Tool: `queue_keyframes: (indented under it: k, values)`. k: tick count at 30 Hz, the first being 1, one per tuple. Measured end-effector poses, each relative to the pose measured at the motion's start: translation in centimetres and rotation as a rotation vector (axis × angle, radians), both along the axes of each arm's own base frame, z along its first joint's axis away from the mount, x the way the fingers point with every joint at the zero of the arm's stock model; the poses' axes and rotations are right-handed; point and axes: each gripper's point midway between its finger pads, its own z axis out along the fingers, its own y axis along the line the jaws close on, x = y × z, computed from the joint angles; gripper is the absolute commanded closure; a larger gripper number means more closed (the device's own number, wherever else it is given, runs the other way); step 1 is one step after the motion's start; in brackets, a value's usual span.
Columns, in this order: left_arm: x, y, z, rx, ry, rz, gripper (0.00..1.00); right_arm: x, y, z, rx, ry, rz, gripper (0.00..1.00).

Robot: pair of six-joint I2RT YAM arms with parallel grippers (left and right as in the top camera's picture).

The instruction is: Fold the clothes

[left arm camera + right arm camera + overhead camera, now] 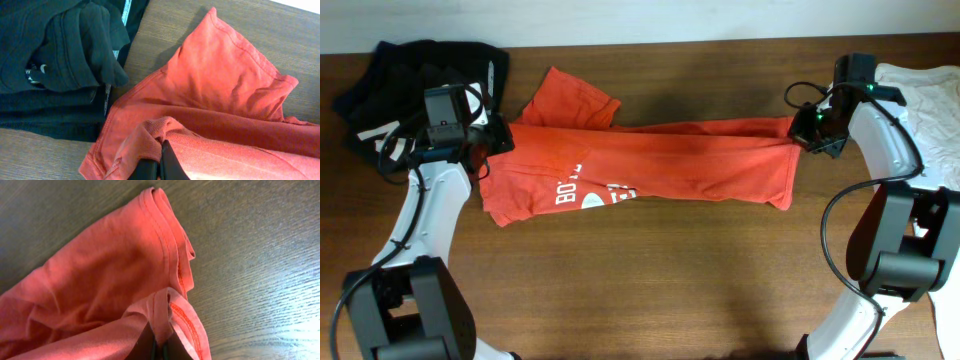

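Note:
The red-orange T-shirt point(660, 160) lies stretched across the wooden table, folded lengthwise, with white lettering showing at its lower left. My left gripper point(498, 137) is shut on the shirt's left edge; in the left wrist view the fabric point(225, 100) bunches over the closed fingers point(161, 162). My right gripper point(807, 128) is shut on the shirt's right hem; in the right wrist view the stitched hem point(172, 255) is pinched between the fingers point(161, 347). One sleeve point(570, 100) sticks out toward the back.
A pile of black garments with white stripes point(420, 70) lies at the back left, close to my left gripper, and shows in the left wrist view point(55, 60). A plain white garment point(935, 110) lies at the right edge.

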Motion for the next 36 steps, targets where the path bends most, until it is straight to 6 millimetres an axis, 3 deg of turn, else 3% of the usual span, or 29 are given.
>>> queue_keyframes:
  k: [1, 2, 3, 4, 6, 7, 9, 10, 12, 13, 16, 17, 20, 22, 23, 24, 26, 27, 28, 32, 36]
  values:
    - [0.1, -0.1, 0.0, 0.000, -0.004, -0.002, 0.39, 0.2, -0.1, 0.1, -0.004, -0.008, -0.003, 0.07]
    - [0.3, -0.2, -0.2, -0.002, -0.006, -0.001, 0.07, 0.4, -0.2, 0.1, -0.009, -0.015, -0.002, 0.01]
    - [0.6, -0.2, -0.8, -0.002, 0.000, -0.002, 0.01, 0.4, -0.3, 0.1, -0.014, -0.016, -0.003, 0.01]
    - [0.5, -0.2, -1.7, -0.005, 0.024, -0.002, 0.01, 0.3, -0.3, 0.1, -0.017, -0.011, -0.005, 0.01]
    - [-0.5, -0.3, -3.0, -0.014, 0.085, 0.000, 0.01, -2.0, -0.1, -0.1, -0.004, 0.088, -0.004, 0.01]
    - [-1.8, -0.5, -3.6, -0.022, 0.146, 0.001, 0.06, -3.3, -0.1, 0.7, 0.007, 0.151, -0.009, 0.06]
    - [-4.8, -0.8, -3.8, -0.033, 0.259, 0.004, 0.42, -4.7, 0.1, 2.5, 0.019, 0.215, -0.003, 0.16]
    - [-6.3, -1.0, -3.5, -0.041, 0.302, 0.002, 0.47, -5.6, 0.5, 2.8, 0.029, 0.249, 0.020, 0.16]
    - [-8.9, -1.7, -3.6, -0.073, 0.394, -0.008, 0.47, -6.6, 1.7, 2.3, 0.031, 0.289, 0.076, 0.14]
    - [-9.8, -1.9, -4.4, -0.086, 0.443, -0.011, 0.47, -7.1, 3.4, 1.2, 0.027, 0.309, 0.130, 0.13]
    - [-11.2, -2.2, -6.4, -0.106, 0.545, -0.013, 0.46, -8.7, 5.6, -1.5, 0.005, 0.368, 0.194, 0.09]
    - [-11.9, -2.3, -8.0, -0.114, 0.611, -0.012, 0.46, -9.8, 5.8, -2.4, -0.010, 0.409, 0.190, 0.09]
    - [-13.0, -2.2, -11.1, -0.116, 0.717, -0.005, 0.46, -10.7, 4.6, -4.3, -0.054, 0.433, 0.149, 0.09]
    - [-13.3, -2.0, -12.2, -0.116, 0.751, 0.001, 0.46, -11.0, 4.2, -5.6, -0.060, 0.425, 0.139, 0.10]
    - [-13.5, -1.7, -12.8, -0.122, 0.770, 0.011, 0.47, -11.4, 4.2, -6.6, -0.059, 0.428, 0.138, 0.13]
    - [-13.5, -1.5, -12.9, -0.129, 0.772, 0.018, 0.50, -11.9, 4.3, -7.0, -0.057, 0.441, 0.138, 0.24]
    - [-13.5, -1.4, -13.0, -0.138, 0.778, 0.023, 0.71, -12.1, 4.5, -7.7, -0.043, 0.433, 0.136, 0.55]
    - [-13.6, -1.0, -13.1, -0.131, 0.784, 0.034, 0.85, -11.9, 4.6, -7.7, -0.036, 0.423, 0.138, 0.80]
    - [-13.6, -0.7, -13.1, -0.131, 0.788, 0.045, 0.96, -11.8, 4.7, -7.7, -0.031, 0.418, 0.136, 0.94]
    - [-13.8, -0.3, -13.2, -0.126, 0.795, 0.053, 1.00, -11.8, 4.9, -7.5, -0.015, 0.419, 0.137, 0.96]
    - [-15.3, -0.4, -13.0, -0.135, 0.861, 0.057, 1.00, -15.3, 2.0, -5.5, -0.039, 0.587, 0.074, 0.96]
